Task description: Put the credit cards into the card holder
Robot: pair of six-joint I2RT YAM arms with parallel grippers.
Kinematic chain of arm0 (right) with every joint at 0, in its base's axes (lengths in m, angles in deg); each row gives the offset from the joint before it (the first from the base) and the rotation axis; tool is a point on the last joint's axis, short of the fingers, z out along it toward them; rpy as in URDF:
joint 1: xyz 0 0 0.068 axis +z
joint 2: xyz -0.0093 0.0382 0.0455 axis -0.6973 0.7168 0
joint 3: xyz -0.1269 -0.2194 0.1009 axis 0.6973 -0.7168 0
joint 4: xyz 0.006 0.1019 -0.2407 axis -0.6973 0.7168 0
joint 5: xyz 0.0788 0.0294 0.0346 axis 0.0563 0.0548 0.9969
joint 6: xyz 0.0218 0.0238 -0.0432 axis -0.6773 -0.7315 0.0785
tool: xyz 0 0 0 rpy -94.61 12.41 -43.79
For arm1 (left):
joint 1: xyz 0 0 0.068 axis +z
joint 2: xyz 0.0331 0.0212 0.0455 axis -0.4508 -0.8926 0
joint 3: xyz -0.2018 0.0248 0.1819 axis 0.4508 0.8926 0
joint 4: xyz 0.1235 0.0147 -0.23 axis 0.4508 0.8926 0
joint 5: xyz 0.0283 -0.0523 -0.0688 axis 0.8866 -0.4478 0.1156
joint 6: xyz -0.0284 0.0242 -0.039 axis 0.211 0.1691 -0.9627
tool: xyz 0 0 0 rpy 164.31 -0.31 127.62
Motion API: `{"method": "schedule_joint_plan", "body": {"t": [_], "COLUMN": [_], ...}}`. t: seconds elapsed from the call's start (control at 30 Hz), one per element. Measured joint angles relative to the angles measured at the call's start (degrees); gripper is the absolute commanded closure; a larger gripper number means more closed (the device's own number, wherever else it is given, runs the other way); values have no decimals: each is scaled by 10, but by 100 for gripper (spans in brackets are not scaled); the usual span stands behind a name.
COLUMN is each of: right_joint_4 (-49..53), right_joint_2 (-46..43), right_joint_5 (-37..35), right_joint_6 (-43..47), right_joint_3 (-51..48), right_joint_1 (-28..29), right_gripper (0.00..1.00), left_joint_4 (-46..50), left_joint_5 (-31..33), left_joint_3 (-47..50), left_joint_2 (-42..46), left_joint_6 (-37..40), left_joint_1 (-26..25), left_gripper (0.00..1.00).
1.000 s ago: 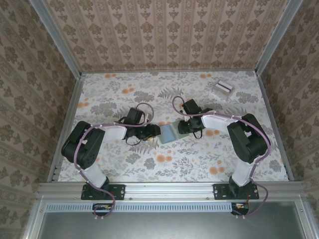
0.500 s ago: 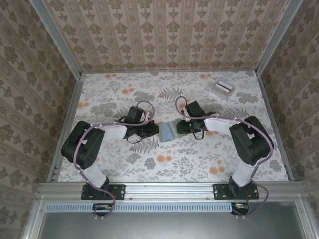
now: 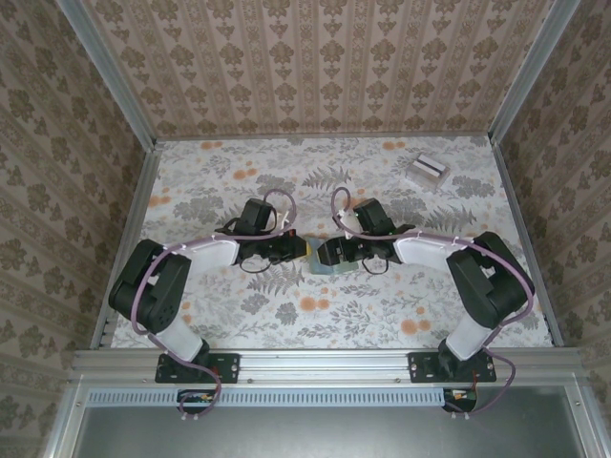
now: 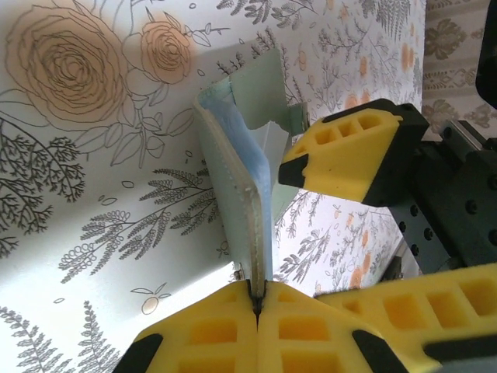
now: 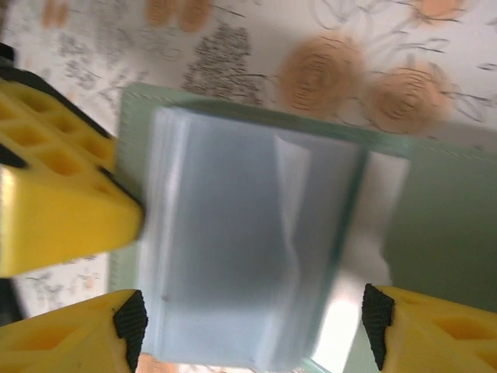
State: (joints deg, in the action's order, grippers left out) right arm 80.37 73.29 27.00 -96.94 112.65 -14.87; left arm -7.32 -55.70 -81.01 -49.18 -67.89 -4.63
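**Left gripper [image 4: 256, 299] pinches the card holder [image 4: 237, 186]; right gripper [image 5: 252, 322] stands spread around it**

The card holder is held up above the floral table [image 3: 220, 181], partly unfolded, with its grey-green outside toward the table and its paler blue-grey slots showing. The left gripper's yellow fingers are pressed together on the holder's near edge, clamping it. The right gripper comes in from the holder's other side with its fingers spread wide. One fingertip sits at each side of the holder's open inner face, and whether they touch it cannot be told. One right finger [image 4: 349, 151] sits just beside the holder's raised flap. The credit cards [image 3: 427, 170] lie in a small stack well apart from the holder, beyond it and to its right.
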Motion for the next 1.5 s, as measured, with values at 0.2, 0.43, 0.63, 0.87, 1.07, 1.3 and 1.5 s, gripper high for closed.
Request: {"method": "schedule_joint_plan", "body": {"t": [0.2, 0.43, 0.63, 0.87, 1.07, 1.3, 1.5], "right_joint_4": [-26, -22, -16, -22, -33, -49, -61], "right_joint_2": [30, 37, 42, 45, 49, 56, 60], "right_joint_5": [39, 46, 45, 49, 61, 77, 82], "right_joint_6": [-17, -18, -17, -22, -27, -36, -40], "right_joint_3": [0, 0, 0, -1, -5, -6, -9], "right_joint_1": [0, 0, 0, -2, -4, -4, -5], "right_gripper": [23, 29, 37, 49, 52, 56, 56], "left_joint_4": [-14, -36, -43, -43, -40, -41, -34], "left_joint_5": [-11, -14, -16, -19, -17, -14, -5], "left_joint_3": [0, 4, 8, 8, 8, 8, 8], "left_joint_2": [0, -2, -2, -7, -12, -21, -30], "left_joint_6": [-6, -17, -23, -23, -15, -10, -4], "left_joint_1": [0, 0, 3, 4, 4, 7, 7], "left_gripper": [100, 100, 100, 88, 71, 63, 88]}}
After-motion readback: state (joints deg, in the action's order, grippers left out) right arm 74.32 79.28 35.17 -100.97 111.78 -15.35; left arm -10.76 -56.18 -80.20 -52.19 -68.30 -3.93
